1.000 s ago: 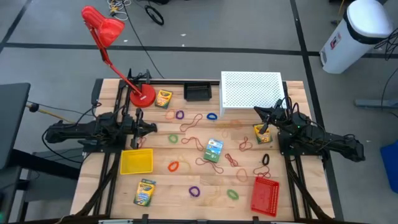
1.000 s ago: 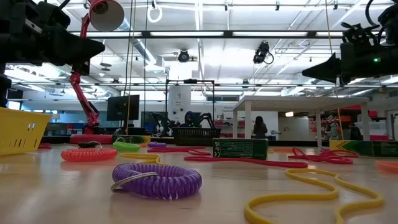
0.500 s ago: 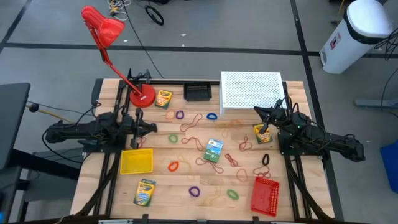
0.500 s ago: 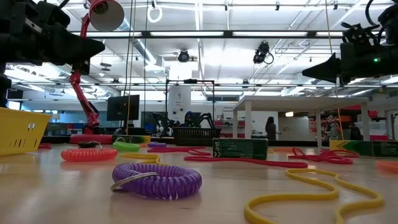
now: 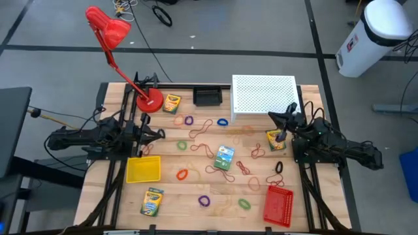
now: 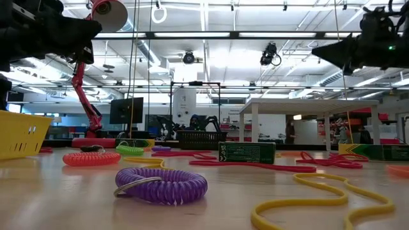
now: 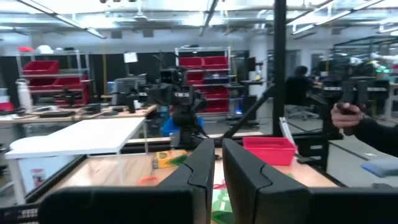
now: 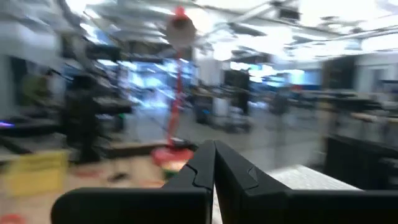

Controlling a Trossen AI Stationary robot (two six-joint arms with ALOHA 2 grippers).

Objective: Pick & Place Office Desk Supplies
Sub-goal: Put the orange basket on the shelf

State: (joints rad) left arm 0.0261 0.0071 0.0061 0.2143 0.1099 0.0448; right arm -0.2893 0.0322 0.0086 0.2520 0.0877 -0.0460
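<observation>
Dark left gripper (image 5: 161,133) hung over the table's left side, fingers nearly together, empty; right gripper (image 5: 273,117) hung clenched, empty, near a crayon box (image 5: 275,140).

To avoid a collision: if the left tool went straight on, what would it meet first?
Probably the right tool, facing the left tool above the table; nothing nearer shows, though depth is unclear.

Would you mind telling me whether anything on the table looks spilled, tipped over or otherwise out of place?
Yes: the rubber-band loops lie strewn loose across the table's middle, not in any basket. The red basket sits askew at the near right. The crayon boxes lie scattered at different angles. Nothing looks damaged.
</observation>
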